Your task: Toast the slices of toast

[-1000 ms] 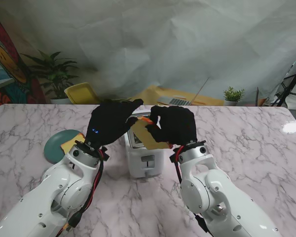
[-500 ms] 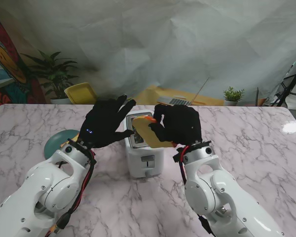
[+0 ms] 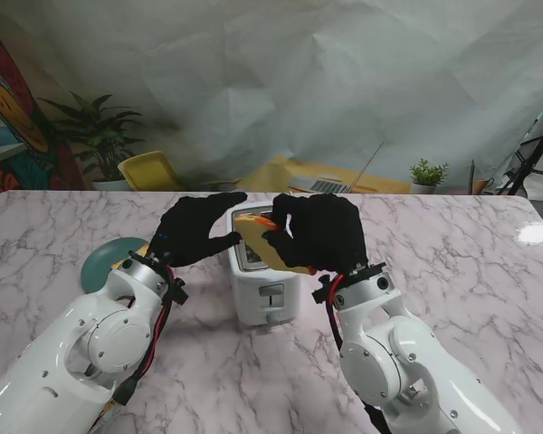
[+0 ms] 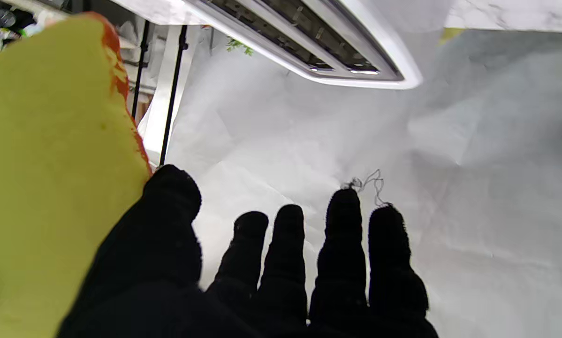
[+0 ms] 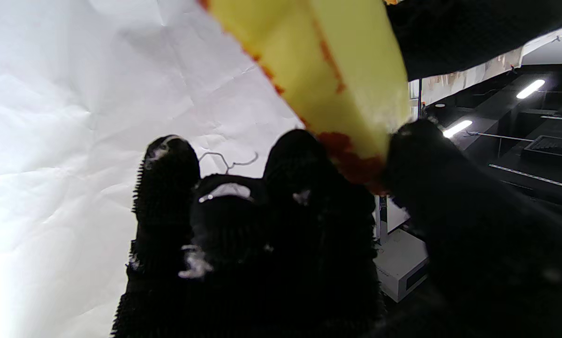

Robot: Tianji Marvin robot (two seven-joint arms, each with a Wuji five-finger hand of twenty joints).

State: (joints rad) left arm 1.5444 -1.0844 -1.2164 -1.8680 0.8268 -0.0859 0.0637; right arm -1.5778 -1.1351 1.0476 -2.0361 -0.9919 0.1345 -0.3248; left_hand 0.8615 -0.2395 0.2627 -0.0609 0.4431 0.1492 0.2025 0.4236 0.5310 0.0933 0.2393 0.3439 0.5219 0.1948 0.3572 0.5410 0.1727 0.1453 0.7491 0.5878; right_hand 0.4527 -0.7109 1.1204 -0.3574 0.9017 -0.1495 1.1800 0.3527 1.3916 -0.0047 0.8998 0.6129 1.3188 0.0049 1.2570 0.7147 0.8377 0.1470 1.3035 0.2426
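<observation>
A white toaster point(image 3: 264, 287) stands at the middle of the marble table point(image 3: 452, 262); the left wrist view shows its slotted top point(image 4: 379, 61). My right hand point(image 3: 317, 231) is shut on a yellow toast slice point(image 3: 256, 237) with an orange crust and holds it tilted just above the slots. The slice fills part of the right wrist view point(image 5: 337, 61), pinched between thumb and fingers. My left hand point(image 3: 195, 231) is open on the slice's left side, fingers stretched over the toaster. Its thumb point(image 4: 168, 225) rests against the slice point(image 4: 51, 164).
A teal plate point(image 3: 100, 264) lies to the left, partly hidden by my left arm. Beyond the table's far edge are a yellow chair point(image 3: 149, 170), two potted plants point(image 3: 427, 174) and a tripod point(image 3: 534, 154) at the right.
My left hand has come down. My right hand has shifted the slice slightly left over the toaster.
</observation>
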